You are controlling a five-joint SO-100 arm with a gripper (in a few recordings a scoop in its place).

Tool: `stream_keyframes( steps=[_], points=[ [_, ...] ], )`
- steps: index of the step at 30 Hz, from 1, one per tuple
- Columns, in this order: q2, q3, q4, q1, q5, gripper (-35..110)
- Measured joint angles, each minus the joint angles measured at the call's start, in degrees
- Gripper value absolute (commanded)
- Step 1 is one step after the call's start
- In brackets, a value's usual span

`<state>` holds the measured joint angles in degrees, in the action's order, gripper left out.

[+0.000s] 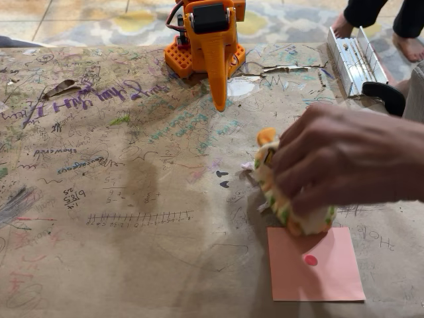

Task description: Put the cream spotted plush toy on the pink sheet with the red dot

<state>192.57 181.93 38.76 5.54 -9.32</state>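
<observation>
- Scribbled brown-paper counter.
- Person's hand grips plush, touching sheet's top edge.
- Orange arm's fingers point forward and slightly down, together, well apart from plush.

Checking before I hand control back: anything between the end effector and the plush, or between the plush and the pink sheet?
Yes: a person's hand covers the cream spotted plush toy from the right. The orange end effector hangs farther back, with bare scribbled brown paper between. The plush sits at the top edge of the salmon-pink paper sheet; nothing lies between them.
</observation>
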Motion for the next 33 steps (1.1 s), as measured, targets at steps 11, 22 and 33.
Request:
stream_keyframes(
  steps=[11, 22, 33],
  points=[
    [0.0, 0.0, 0.0, 2.8, 4.2, 0],
    [0.0, 0.0, 0.0, 0.8, 5.1, 0],
    [0.0, 0.0, 0.0, 0.8, 5.1, 0]
  ],
)
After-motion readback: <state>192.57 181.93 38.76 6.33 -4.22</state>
